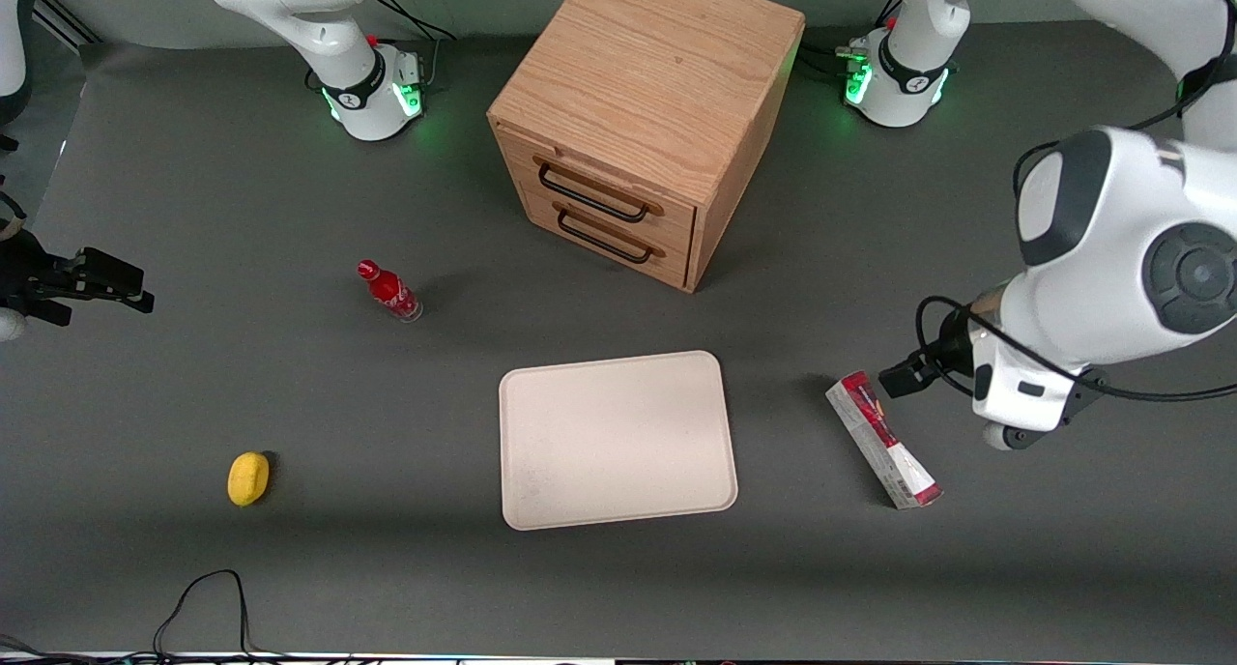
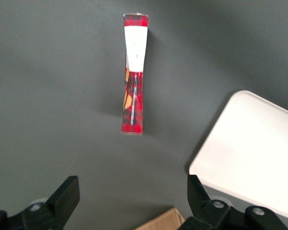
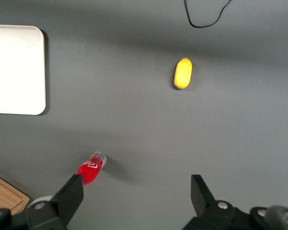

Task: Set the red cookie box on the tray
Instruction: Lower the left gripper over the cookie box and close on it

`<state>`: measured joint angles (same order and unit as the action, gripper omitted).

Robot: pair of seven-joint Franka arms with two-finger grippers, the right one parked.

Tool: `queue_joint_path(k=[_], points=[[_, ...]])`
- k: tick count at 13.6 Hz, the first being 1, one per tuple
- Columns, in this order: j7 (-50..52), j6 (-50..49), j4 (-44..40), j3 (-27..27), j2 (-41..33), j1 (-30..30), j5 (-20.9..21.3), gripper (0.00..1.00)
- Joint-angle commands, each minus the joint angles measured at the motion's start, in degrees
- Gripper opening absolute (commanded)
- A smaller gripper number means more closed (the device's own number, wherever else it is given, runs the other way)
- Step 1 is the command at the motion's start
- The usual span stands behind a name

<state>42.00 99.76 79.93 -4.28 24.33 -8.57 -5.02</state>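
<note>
The red cookie box lies flat on the grey table, toward the working arm's end, a short gap from the tray. The tray is pale beige and bare. My left gripper hangs above the table close to the end of the box farther from the front camera, not touching it. In the left wrist view the gripper is open with table and a corner of the wooden cabinet between its fingers. The red cookie box lies lengthwise ahead of it, with a corner of the tray beside it.
A wooden two-drawer cabinet stands farther from the front camera than the tray. A small red bottle and a yellow object sit toward the parked arm's end. A black cable loops near the front edge.
</note>
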Motion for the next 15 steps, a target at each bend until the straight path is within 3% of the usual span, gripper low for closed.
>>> queue_joint_path(k=[1,4,15], points=[[-5.43,11.29,11.09,-0.03,-1.31,2.85,0.45,1.00],[-7.02,21.87,16.05,-0.11,2.28,4.78,0.45,1.00],[-5.88,28.39,9.37,-0.29,12.84,3.64,0.28,1.00]])
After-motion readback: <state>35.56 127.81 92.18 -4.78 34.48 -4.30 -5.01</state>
